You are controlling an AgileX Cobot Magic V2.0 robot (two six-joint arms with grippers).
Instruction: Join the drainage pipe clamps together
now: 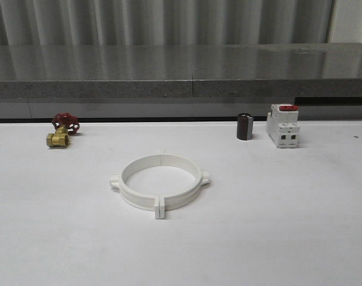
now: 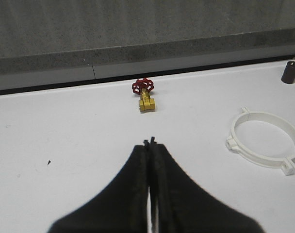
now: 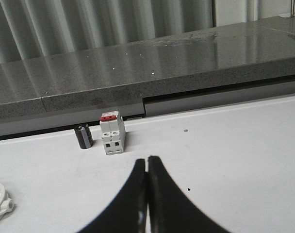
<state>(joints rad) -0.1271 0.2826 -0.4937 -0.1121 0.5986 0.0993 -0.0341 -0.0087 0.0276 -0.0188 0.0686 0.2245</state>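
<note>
Clamps (image 1: 160,182) lie flat mid-tabletop, joined into one ring, opening upward; flange seam faces the near edge, side tabs left and right. Left gripper (image 2: 150,143): jaws clenched, holding nothing, above bare table. Right gripper (image 3: 147,160): same. Valve (image 1: 62,131) far left; breaker (image 1: 283,125) and cylinder (image 1: 245,127) far right.

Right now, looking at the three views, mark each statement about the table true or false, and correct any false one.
1. The drainage pipe clamps lie joined as one ring. True.
2. The left hand is open. False: its fingers are pressed shut, holding nothing.
3. The brass valve has a red handwheel. True.
4. The black cylinder stands inside the ring. False: it stands beside the breaker, beyond the ring.
5. The right hand grips the breaker. False: it is shut and empty, apart from it.
</note>
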